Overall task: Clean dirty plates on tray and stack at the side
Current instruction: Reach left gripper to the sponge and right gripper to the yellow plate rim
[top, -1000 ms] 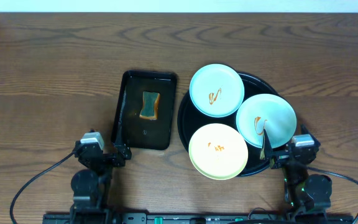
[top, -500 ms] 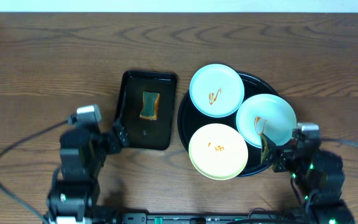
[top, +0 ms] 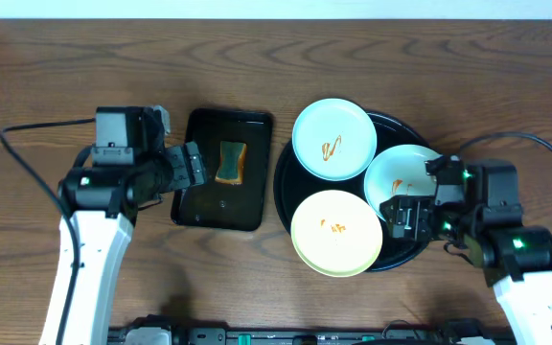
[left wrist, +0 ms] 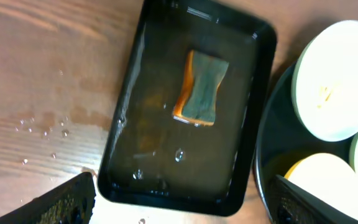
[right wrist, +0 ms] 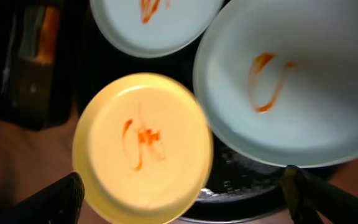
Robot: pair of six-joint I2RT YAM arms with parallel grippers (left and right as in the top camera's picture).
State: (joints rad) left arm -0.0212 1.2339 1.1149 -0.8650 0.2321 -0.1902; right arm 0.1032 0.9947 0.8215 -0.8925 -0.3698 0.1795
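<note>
Three sauce-marked plates sit on the round black tray [top: 389, 125]: a mint-blue plate [top: 333, 139] at the back, a second mint-blue plate [top: 405, 182] at the right, a pale yellow plate [top: 336, 233] at the front. In the right wrist view the yellow plate [right wrist: 143, 146], the right blue plate [right wrist: 291, 93] and the back blue plate [right wrist: 157, 25] lie below my open, empty right gripper [right wrist: 182, 202]. My right gripper [top: 405, 216] hovers over the tray's front right. My left gripper [top: 188, 168] is open and empty over the rectangular tray's left edge; its fingers [left wrist: 179, 205] are well above that tray.
A rectangular black tray [top: 221, 170] with water holds an orange-and-green sponge [top: 230, 161], also in the left wrist view [left wrist: 202, 88]. Water drops lie on the wood [left wrist: 42, 127] left of that tray. Cables trail from both arms along the table's front.
Both arms have risen from the front edge and reached forward. The left gripper now hangs over the rectangular tray, the right over the round tray's front right. Plates and sponge have not moved.
</note>
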